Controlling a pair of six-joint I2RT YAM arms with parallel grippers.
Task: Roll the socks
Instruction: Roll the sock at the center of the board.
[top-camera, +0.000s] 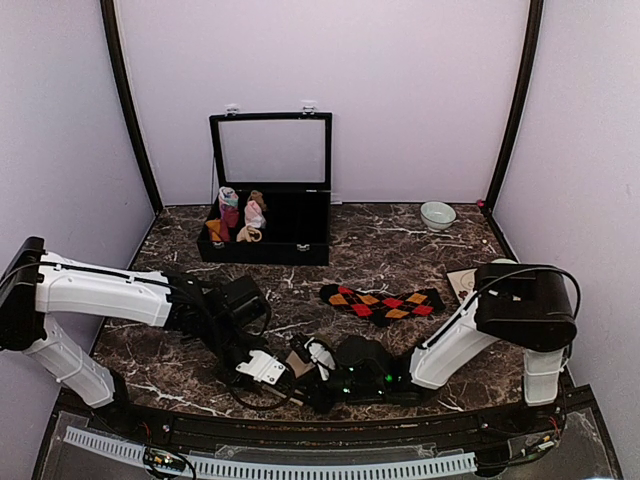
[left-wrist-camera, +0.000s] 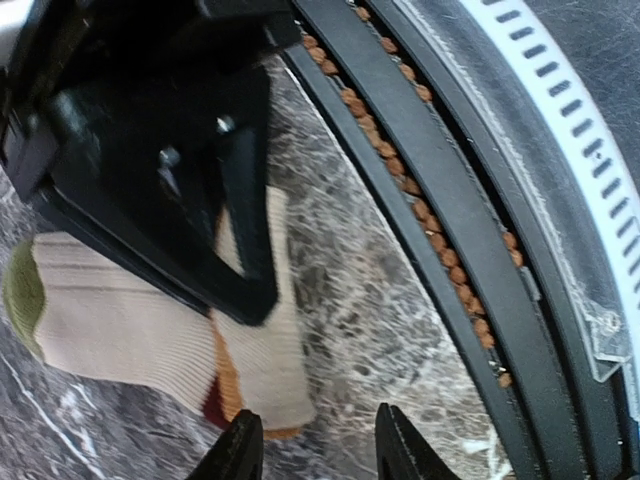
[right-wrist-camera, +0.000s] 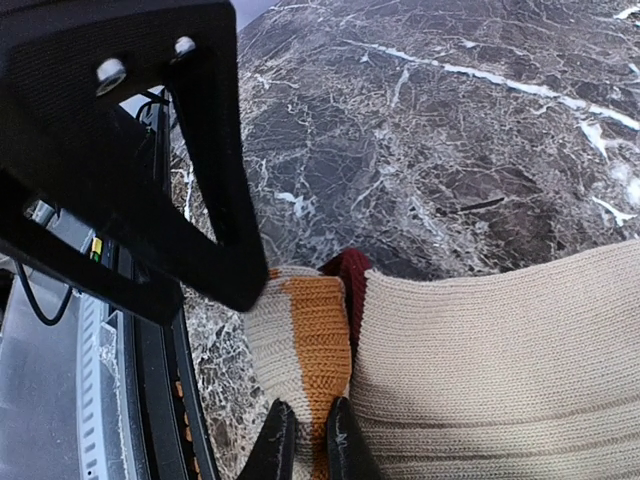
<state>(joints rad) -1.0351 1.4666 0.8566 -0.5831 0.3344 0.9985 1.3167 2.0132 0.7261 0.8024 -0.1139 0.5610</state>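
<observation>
A cream sock (right-wrist-camera: 480, 360) with orange (right-wrist-camera: 320, 340) and maroon bands lies folded on the marble table near its front edge. In the left wrist view the same cream sock (left-wrist-camera: 130, 325) shows a green end. My right gripper (right-wrist-camera: 308, 442) is shut on the sock's orange-striped fold. My left gripper (left-wrist-camera: 315, 455) stands open just beside the fold, with only bare table between its fingertips (left-wrist-camera: 238, 450). Both grippers meet low in the top view, the left gripper (top-camera: 283, 372) facing the right gripper (top-camera: 318, 362). A black sock with red-orange diamonds (top-camera: 383, 302) lies flat further back.
An open black box (top-camera: 300, 245) with small sock rolls stands at the back left. A pale bowl (top-camera: 437, 215) sits at the back right, and a small card (top-camera: 462, 283) lies by the right arm. A black rail (left-wrist-camera: 440, 200) runs along the table's front edge.
</observation>
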